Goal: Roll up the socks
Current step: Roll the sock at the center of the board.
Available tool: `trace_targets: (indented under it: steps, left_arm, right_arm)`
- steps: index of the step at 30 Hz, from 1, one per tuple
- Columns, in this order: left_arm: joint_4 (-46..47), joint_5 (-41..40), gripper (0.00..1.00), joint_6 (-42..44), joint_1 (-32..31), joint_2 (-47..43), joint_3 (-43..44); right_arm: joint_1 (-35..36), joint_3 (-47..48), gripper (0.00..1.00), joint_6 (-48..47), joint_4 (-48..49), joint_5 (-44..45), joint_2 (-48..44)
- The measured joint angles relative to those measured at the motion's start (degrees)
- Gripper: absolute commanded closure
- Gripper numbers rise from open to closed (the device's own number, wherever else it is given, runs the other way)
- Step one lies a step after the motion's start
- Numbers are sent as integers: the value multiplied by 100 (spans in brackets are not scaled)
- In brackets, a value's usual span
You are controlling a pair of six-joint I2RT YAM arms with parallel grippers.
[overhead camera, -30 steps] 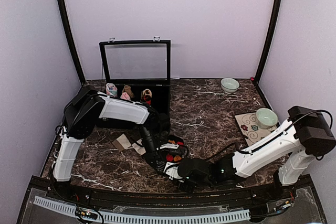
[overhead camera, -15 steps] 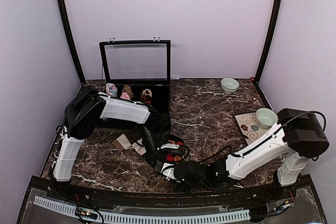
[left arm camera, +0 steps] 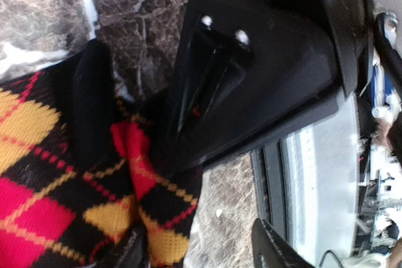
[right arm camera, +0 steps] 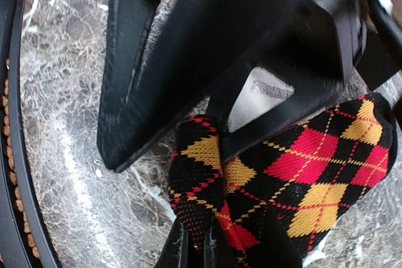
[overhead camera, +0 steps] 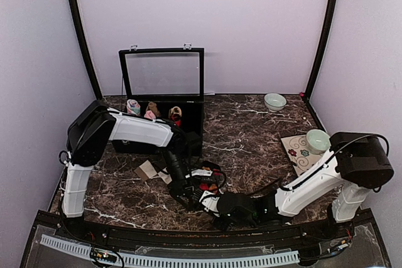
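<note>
At table [overhead camera: 251, 136] front edge, centre: R claw [right arm camera: 195, 250] pinched tight on argyle sock [right arm camera: 301, 174] fold. L claw [left arm camera: 200, 246] jaws apart, straddling same sock's edge, no grip. Table lip just beside both; bare marble runs R twd patterned mat [overhead camera: 295, 155]

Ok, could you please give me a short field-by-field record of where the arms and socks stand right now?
left gripper: open, jaws apart at the edge of the argyle sock
right gripper: shut on a fold of that sock
argyle sock: bunched on the table near the front edge
cream sock: flat, left of the argyle sock, not held
box: back left, lid up, rolled bundles inside
</note>
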Motion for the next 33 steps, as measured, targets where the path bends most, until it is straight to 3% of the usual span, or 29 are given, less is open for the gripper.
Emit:
trace_targets:
  steps: [5,15,33]
  left_arm:
    - [525,-273,40,-105,105,-444,-483]
    - [1646,-1134,43,-129,396,-1808,-1637]
    - [3106,-1840,47,131,-656,-2468,-2671]
  right_arm:
    - [-177,-326,100,319,592,-402,-35]
    - [-1091,-988,100,1311,1290,-2310,-297]
    - [-2098,-911,100,2782,1836,-4572,280]
